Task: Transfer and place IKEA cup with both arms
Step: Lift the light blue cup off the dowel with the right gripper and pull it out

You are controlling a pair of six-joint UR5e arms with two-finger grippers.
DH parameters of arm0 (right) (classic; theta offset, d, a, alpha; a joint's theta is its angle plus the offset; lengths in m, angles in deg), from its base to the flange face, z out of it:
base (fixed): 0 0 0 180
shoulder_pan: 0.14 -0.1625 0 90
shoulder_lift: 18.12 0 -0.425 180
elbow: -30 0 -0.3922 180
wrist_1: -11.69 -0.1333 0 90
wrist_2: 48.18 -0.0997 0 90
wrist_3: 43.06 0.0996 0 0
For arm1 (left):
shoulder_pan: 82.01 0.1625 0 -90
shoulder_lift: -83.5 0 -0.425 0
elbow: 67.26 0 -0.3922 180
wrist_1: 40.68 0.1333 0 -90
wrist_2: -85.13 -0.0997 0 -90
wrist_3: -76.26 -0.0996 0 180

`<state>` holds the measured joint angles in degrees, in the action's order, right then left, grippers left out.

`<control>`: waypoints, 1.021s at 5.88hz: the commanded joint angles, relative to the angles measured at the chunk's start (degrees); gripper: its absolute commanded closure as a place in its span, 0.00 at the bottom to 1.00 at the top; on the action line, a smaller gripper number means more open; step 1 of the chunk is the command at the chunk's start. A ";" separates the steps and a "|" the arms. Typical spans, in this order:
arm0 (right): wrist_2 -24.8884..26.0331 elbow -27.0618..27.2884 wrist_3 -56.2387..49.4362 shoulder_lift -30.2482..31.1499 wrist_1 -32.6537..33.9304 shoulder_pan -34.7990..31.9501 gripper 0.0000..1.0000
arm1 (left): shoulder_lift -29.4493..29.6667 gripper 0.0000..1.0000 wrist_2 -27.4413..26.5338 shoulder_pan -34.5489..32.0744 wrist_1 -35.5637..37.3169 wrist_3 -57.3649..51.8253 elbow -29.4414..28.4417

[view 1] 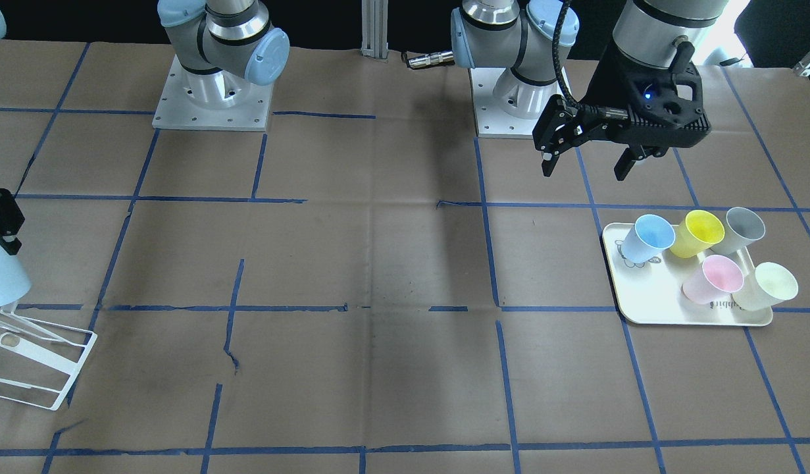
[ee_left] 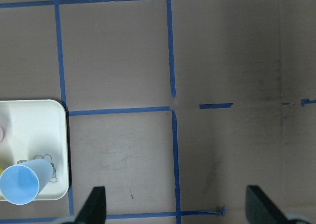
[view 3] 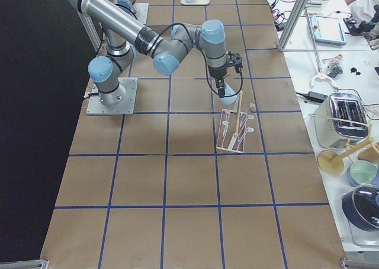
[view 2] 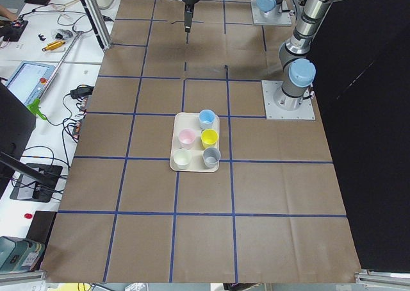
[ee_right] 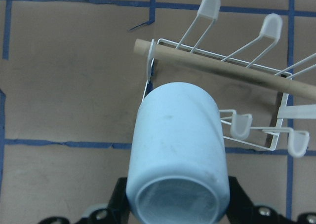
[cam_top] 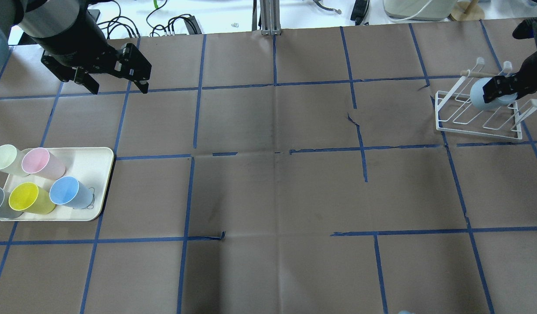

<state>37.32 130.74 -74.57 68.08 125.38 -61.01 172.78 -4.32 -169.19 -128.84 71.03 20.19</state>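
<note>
Pale blue cup (ee_right: 175, 150) is clamped in our right gripper (cam_top: 500, 90) over the rack (cam_top: 477, 126). Our left gripper (view 1: 583, 172) hangs with jaws apart near the tray (view 1: 674, 317).

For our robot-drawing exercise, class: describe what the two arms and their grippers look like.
The left arm and right arm are silver-grey tubes with pale-blue joint caps. The left gripper and right gripper are black, angular and two-fingered. A ribbed black cable runs along the left wrist, and a small blue light glows on its housing.

Right gripper (view 3: 224, 86) holds IKEA cup (view 3: 231, 95) above the white rack (view 3: 234, 130).
</note>
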 commanded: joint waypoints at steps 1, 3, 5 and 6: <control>-1.38 -5.79 -0.22 3.60 -19.37 -0.04 0.57 | -0.60 0.02 0.15 0.00 0.00 0.04 -0.09; -13.88 -13.68 -3.79 4.51 -45.36 0.14 0.54 | -1.82 0.02 4.16 0.52 -0.52 -0.05 -0.09; -29.26 -15.84 -9.23 3.19 -66.05 -0.04 0.54 | -2.36 0.02 6.55 0.70 -1.23 -0.05 0.09; -32.99 -15.66 -19.19 0.66 -79.98 0.05 0.54 | -2.36 0.02 12.40 1.92 -2.54 -0.05 0.09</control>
<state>9.07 115.12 -85.86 70.72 57.93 -60.99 170.50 3.61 -168.14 -130.41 70.98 20.23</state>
